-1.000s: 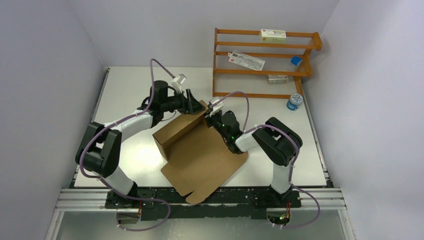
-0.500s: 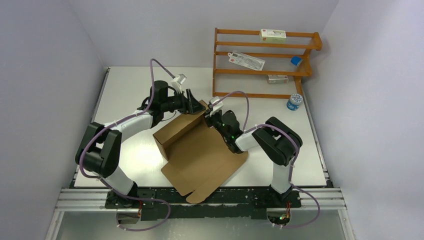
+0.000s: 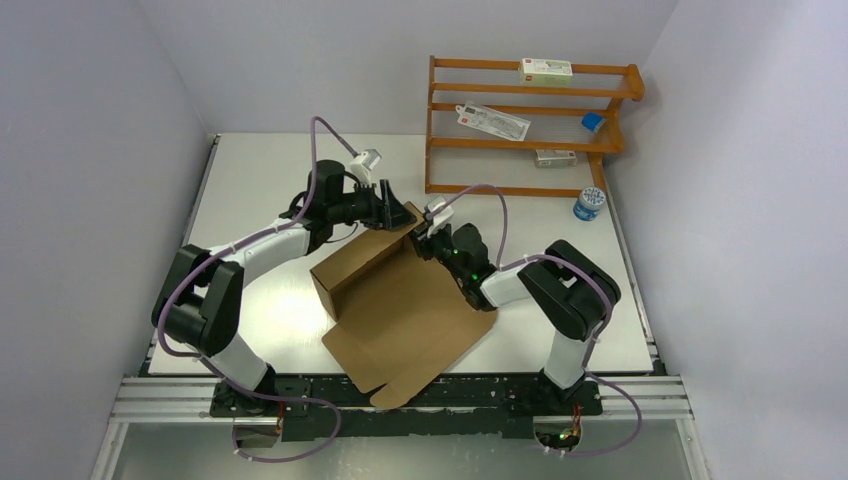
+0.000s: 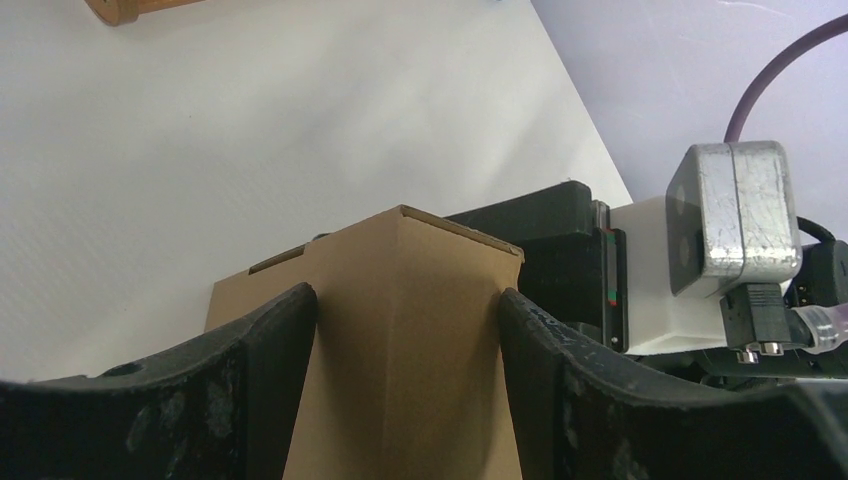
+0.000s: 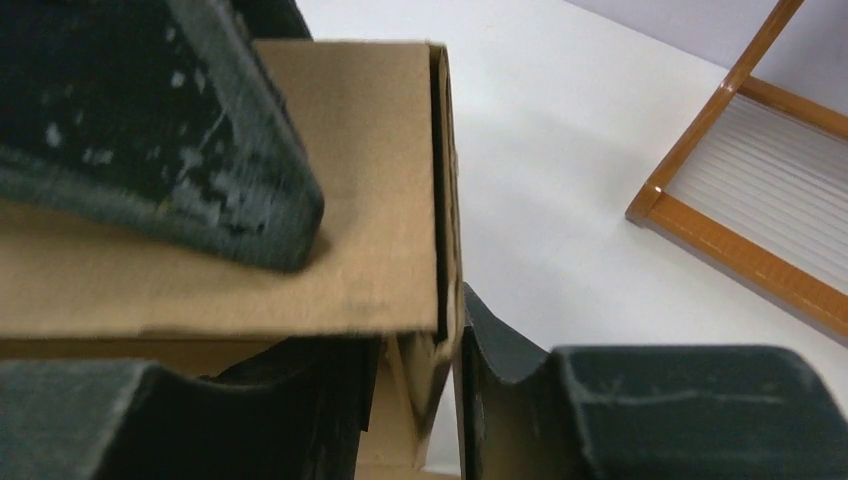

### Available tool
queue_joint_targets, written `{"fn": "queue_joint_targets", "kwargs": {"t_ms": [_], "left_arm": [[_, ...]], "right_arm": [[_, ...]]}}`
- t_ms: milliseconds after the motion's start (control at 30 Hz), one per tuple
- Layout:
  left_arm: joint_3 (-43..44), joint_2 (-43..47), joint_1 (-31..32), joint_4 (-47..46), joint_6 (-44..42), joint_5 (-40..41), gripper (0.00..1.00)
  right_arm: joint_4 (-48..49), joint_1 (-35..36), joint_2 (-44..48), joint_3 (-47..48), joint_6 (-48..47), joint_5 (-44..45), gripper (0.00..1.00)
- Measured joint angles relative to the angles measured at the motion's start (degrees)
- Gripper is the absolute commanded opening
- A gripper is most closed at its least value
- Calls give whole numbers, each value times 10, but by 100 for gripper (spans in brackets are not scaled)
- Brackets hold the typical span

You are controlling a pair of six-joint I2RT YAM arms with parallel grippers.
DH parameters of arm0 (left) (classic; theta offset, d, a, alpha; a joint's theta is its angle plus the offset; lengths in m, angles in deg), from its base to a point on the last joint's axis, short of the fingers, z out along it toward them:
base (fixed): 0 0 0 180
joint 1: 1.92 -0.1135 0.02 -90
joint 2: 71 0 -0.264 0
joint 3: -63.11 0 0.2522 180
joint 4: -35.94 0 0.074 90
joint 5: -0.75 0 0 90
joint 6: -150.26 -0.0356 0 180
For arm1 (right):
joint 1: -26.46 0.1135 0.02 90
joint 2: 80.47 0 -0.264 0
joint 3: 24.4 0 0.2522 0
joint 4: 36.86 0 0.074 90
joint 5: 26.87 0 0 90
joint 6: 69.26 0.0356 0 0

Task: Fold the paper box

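- The paper box [image 3: 400, 300] lies on the white table [image 3: 260, 180], in front of the wooden rack [image 3: 530, 130] and a little left of it, toward the arm bases.
- Most of the box is a flat brown sheet. The side nearest the rack's left foot is folded up into a low upright wall.
- The left gripper [image 3: 400, 215] is at the wall's far corner, the part of the box nearest the rack's lower left post.
- In the left wrist view its fingers [image 4: 265, 340] press on either side of the folded cardboard corner, clamping it.
- The right gripper [image 3: 428, 238] is at the same corner, between the left gripper and the rack's front rail.
- In the right wrist view its jaws stand apart, with the edge of the cardboard wall between them. One finger [image 5: 170, 140] lies over the wall's face and the other sits just past its edge, on the rack side.
- On the rack, a white carton [image 3: 546, 70] sits on the top shelf and a flat packet [image 3: 493, 122] on the shelf below.
- A blue-capped bottle [image 3: 588, 204] stands on the table beside the rack's right foot.
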Motion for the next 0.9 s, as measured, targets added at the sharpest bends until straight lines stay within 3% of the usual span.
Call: {"fn": "queue_joint_targets", "kwargs": {"t_ms": [367,600,900], "left_arm": [[7,0,1,15,-6,5,70],[12,-3,1,20,-10,0,70],[35,-18,1,39,-21,-18,70]], "right_arm": [[1,-17,25,-48,-8,-25,29],[-15,-55,25,-38,-22,-137,35],[-127,-112,40,12,-100,-306,46]]}}
